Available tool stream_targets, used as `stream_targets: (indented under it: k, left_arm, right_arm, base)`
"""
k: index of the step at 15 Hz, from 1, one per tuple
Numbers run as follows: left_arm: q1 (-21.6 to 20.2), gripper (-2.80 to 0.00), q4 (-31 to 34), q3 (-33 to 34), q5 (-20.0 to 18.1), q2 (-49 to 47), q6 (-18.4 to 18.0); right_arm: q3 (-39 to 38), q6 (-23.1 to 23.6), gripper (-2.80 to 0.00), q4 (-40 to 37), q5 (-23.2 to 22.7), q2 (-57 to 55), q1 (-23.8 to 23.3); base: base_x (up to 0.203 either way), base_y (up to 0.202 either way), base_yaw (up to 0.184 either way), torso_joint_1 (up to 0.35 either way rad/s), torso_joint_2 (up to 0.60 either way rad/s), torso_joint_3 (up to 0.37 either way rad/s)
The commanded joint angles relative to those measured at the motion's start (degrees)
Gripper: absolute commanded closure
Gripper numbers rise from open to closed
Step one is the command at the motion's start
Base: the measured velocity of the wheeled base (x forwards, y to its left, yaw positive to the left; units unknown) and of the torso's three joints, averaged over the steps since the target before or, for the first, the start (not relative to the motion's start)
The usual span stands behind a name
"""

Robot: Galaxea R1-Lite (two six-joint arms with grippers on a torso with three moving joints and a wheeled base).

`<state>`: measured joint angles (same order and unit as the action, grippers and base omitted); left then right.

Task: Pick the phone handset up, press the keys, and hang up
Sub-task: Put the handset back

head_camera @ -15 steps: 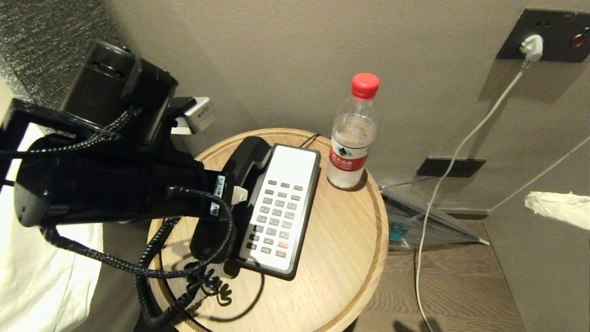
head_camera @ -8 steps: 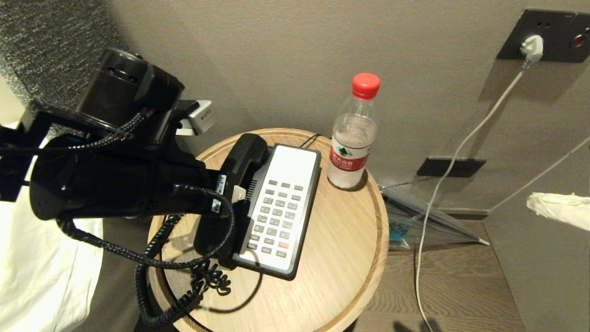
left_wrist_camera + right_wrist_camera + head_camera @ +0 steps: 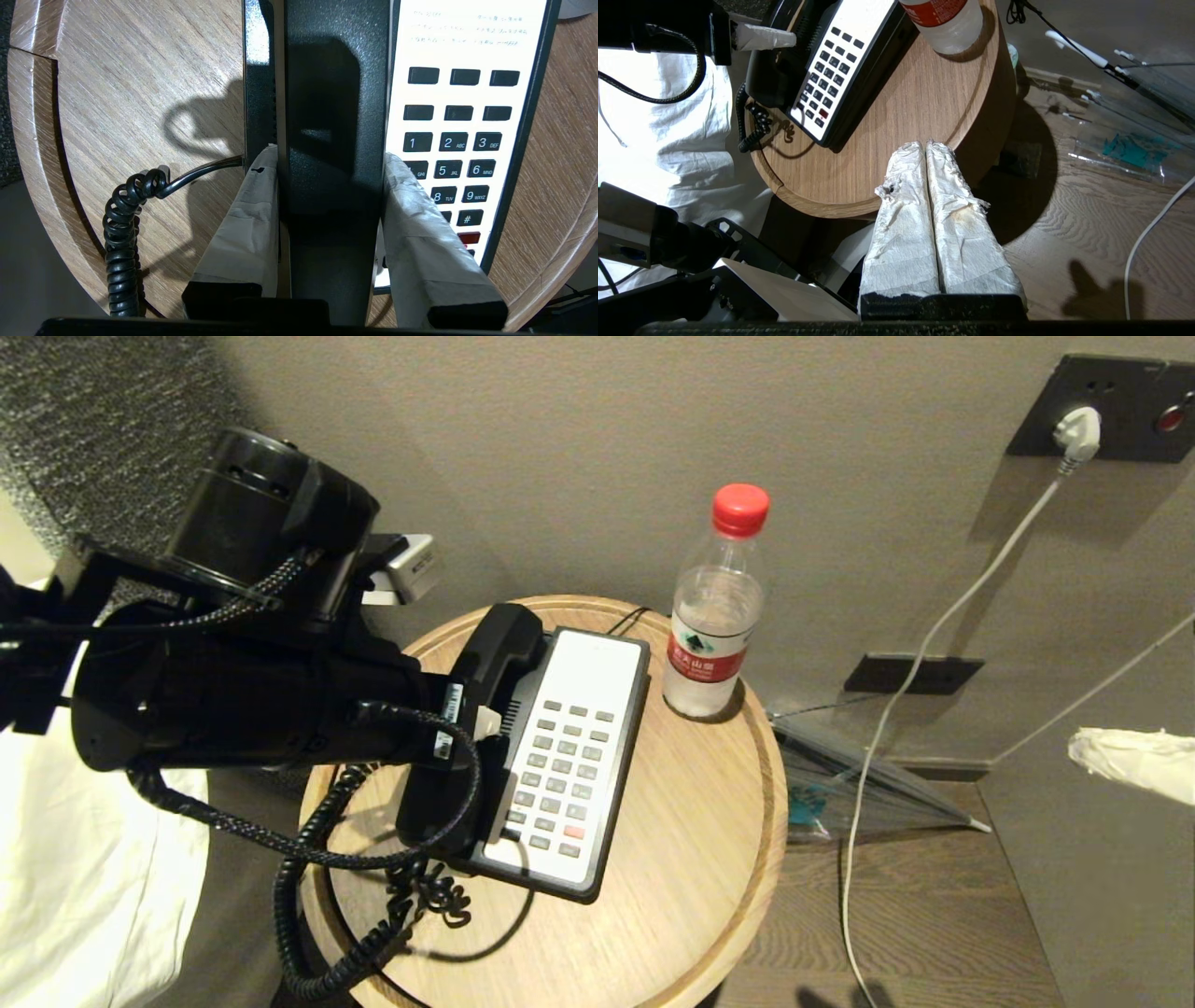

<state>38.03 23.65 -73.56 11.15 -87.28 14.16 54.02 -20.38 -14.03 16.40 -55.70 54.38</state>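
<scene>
The phone handset point(image 3: 497, 642) is a long black receiver lying along the left side of the phone base point(image 3: 624, 709), over its cradle. Whether it touches the cradle does not show. My left gripper point(image 3: 478, 724) comes in from the left and is shut on its middle. In the left wrist view the white-wrapped fingers point(image 3: 254, 219) press both sides of the handset point(image 3: 336, 116), with the gripper point(image 3: 329, 154) beside the dark keys point(image 3: 460, 154) on the white faceplate. The coiled cord point(image 3: 308, 896) loops off the near left. My right gripper point(image 3: 926, 145) hangs shut to the right of the table point(image 3: 691, 877).
A water bottle point(image 3: 714, 616) with a red cap stands at the back of the round wooden table, right of the phone. White bedding point(image 3: 84, 896) lies to the left. A white cable point(image 3: 896, 728) runs from a wall socket point(image 3: 1102, 411) to the floor.
My left arm has edged right and away with the handset in its grip. The handset's near end has shifted slightly, and the coiled cord has moved with it. The right arm is still.
</scene>
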Motion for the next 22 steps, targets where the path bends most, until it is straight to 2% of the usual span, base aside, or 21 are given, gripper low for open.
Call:
stream_targets:
  k: [1,12,22]
  left_arm:
    - [0.0,0.00,0.1,0.1,0.1,0.1,0.1]
    - [0.3,0.00,0.2,3.6,0.0,1.0,-0.7]
    - [0.0,0.00,-1.4,2.3,-0.1,-0.7,-0.5]
  right_arm:
    - [0.0,-0.1,0.00,-0.1,0.1,0.1,0.0]
    - [-0.6,-0.2,0.00,-0.1,0.0,0.5,0.0]
    - [-2.2,-0.2,0.00,0.1,-0.2,1.4,0.0]
  base:
    - [0.000,0.000,0.000,0.000,0.00,0.000]
    - [0.000,0.000,0.000,0.000,0.00,0.000]
    - [0.000,0.000,0.000,0.000,0.00,0.000]
